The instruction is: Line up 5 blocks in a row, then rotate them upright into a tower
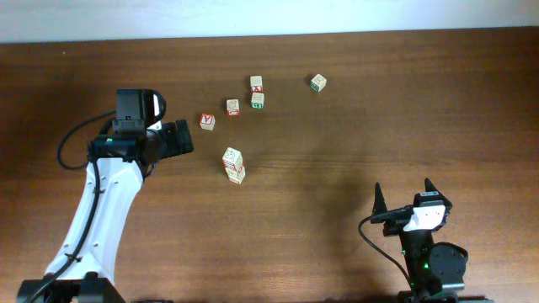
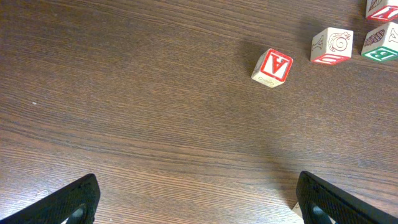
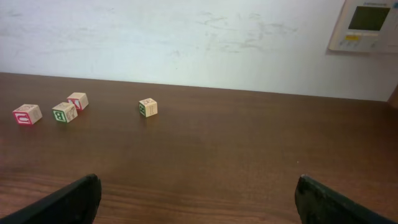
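while the left gripper (image 2: 198,190) is hovering spread wide near the red-a block (image 2: 272,67), centring squarely across its opposite faces is looking wise; the right gripper (image 1: 404,195) is idling, spread.

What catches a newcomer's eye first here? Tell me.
Small alphabet cubes lie scattered across the far middle of the dark wooden table. The left gripper hangs open just beside the cluster. The right gripper stands open, far from it, near the front edge.

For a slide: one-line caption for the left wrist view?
Open left claw over dark wooden table; pale wooden cube with red-on-white A ahead, three lettered cubes beyond.
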Robot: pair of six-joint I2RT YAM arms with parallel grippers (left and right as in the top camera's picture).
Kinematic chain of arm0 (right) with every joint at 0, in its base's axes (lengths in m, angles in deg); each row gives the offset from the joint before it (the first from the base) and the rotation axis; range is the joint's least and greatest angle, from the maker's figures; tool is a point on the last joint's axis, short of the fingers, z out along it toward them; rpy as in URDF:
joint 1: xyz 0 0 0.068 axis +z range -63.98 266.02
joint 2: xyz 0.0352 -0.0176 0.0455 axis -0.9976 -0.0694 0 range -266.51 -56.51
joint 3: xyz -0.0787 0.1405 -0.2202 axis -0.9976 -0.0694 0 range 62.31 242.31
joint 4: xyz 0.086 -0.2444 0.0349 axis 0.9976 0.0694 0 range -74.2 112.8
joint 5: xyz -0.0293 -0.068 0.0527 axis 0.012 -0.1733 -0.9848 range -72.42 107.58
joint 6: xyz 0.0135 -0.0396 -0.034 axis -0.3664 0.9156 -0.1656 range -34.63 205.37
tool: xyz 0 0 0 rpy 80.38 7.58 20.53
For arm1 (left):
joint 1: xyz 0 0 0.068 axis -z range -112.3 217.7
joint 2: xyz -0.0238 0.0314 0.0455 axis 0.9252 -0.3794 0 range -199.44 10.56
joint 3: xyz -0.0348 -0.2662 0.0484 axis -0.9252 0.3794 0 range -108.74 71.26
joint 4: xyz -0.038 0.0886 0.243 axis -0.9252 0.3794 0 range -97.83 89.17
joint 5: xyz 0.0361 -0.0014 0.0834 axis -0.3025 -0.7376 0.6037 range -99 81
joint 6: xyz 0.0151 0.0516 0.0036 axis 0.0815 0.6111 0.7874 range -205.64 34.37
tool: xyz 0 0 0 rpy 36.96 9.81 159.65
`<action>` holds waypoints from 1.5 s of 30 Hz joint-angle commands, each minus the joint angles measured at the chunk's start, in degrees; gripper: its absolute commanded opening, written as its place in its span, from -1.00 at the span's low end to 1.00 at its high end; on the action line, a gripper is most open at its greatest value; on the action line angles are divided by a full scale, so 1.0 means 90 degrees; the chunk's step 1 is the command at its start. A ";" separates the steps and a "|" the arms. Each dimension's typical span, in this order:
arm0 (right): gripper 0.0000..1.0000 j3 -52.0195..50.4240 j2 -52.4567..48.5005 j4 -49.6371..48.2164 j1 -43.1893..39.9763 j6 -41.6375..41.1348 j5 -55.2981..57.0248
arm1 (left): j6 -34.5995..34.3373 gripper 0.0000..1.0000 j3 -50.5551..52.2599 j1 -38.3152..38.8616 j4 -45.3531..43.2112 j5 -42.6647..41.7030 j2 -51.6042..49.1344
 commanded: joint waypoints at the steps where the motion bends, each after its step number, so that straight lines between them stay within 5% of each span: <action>1: 0.97 -0.0080 0.0073 -0.0024 -0.0036 -0.0002 0.0129 | 0.0012 0.98 -0.0100 -0.0017 0.0002 0.0070 0.0097; 26: 0.97 -0.0080 0.0073 -0.0024 -0.0036 -0.0002 0.0126 | 0.0015 0.99 -0.0100 -0.0017 0.0032 0.0117 0.0340; 32: 0.97 -0.0080 0.0073 -0.0024 -0.0036 -0.0002 0.0129 | 0.0204 0.98 0.0826 -0.0017 -0.0221 0.0248 0.2025; 45: 0.97 -0.0080 0.0073 -0.0024 -0.0036 -0.0002 0.0129 | 0.0568 0.98 0.4699 -0.0019 -0.2625 0.0408 0.6305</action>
